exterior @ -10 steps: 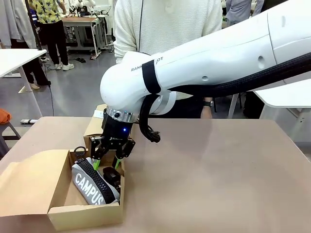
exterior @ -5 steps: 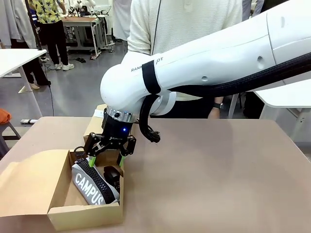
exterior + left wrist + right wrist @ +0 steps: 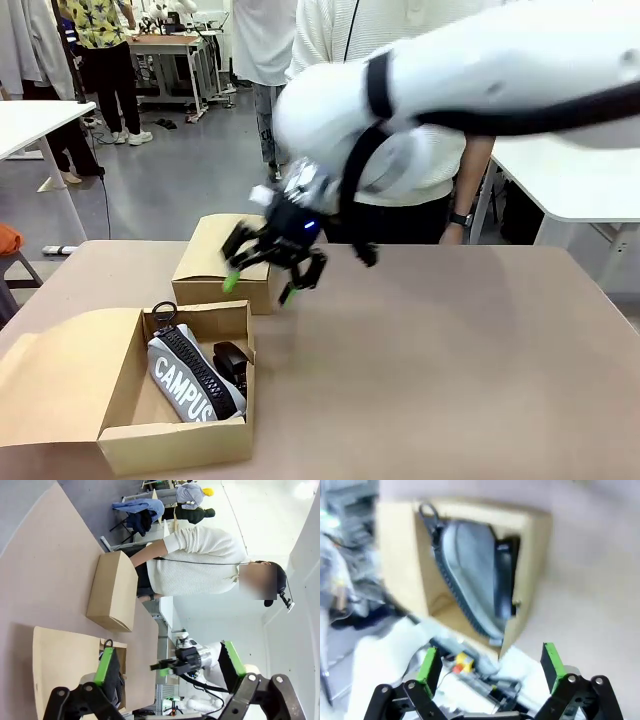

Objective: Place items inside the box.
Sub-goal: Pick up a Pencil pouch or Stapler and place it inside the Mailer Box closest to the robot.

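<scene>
The right gripper [image 3: 264, 280] hangs above the worktop [image 3: 450, 360] with its jaws spread wide and nothing between them. Below it and to its left, the open box [image 3: 235, 318] holds the grey "CAMPUS" pencil case [image 3: 185, 378] with a black stapler [image 3: 232, 362] alongside. The left gripper [image 3: 170, 667] is also spread apart and empty.

A tan table [image 3: 450, 350] carries an open cardboard box [image 3: 180, 440] at its near left corner and a closed box [image 3: 215, 262] (same cardboard) toward the far left edge.
</scene>
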You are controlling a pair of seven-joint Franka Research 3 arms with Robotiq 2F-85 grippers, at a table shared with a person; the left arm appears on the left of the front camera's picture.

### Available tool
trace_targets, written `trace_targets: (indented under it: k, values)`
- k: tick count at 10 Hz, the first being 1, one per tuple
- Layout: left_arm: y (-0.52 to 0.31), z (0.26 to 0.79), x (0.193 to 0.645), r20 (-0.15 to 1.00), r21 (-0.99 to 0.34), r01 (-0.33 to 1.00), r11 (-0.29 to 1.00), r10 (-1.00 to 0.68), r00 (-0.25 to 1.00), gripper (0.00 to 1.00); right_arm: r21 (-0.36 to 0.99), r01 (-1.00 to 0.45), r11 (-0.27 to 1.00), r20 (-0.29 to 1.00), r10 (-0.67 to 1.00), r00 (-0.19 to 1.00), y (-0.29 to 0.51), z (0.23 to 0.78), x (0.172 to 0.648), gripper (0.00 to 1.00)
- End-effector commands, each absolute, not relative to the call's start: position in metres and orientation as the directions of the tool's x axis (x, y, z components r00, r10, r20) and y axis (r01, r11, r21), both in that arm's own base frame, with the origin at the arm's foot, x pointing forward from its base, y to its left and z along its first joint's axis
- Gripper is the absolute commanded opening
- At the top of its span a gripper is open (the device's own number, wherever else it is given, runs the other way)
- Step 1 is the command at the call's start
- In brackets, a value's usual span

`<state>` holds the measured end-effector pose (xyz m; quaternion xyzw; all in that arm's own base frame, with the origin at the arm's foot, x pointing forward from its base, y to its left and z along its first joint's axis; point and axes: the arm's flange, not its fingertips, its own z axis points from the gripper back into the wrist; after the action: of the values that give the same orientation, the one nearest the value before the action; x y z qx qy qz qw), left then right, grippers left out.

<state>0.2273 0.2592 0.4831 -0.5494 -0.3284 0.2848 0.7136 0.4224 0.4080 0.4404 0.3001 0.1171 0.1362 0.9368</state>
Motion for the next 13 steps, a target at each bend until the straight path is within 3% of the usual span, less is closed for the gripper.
trace_targets:
  k: [1,6,7,9,12,13]
  values:
    - [0.26,0.484,0.226,0.169,-0.972,-0.022,0.233,0.764,0.622,1.0,0.729,-0.045,0.683,-0.21,0.287,0.935,0.305,0.462,0.406,1.0]
    - [0.26,0.484,0.226,0.169,-0.972,-0.022,0.233,0.764,0.622,1.0,0.922,0.101,0.373,-0.178,0.178,0.968,0.1,0.497,0.358,1.0]
    - [0.26,0.484,0.226,0.169,-0.972,-0.022,0.233,0.764,0.622,1.0,0.917,0.216,0.336,-0.28,0.153,0.948,0.059,0.488,0.341,1.0]
    - [0.26,0.484,0.226,0.169,-0.972,-0.022,0.233,0.764,0.622,1.0,0.946,0.251,0.206,-0.267,0.054,0.962,-0.015,0.457,0.299,1.0]
    - [0.26,0.484,0.226,0.169,-0.972,-0.022,0.233,0.764,0.622,1.0,0.916,0.356,0.187,-0.327,-0.169,0.93,-0.046,0.394,0.27,1.0]
    - [0.26,0.484,0.226,0.169,-0.972,-0.022,0.233,0.764,0.622,1.0,0.923,0.34,0.181,-0.336,-0.053,0.94,-0.056,0.437,0.288,1.0]
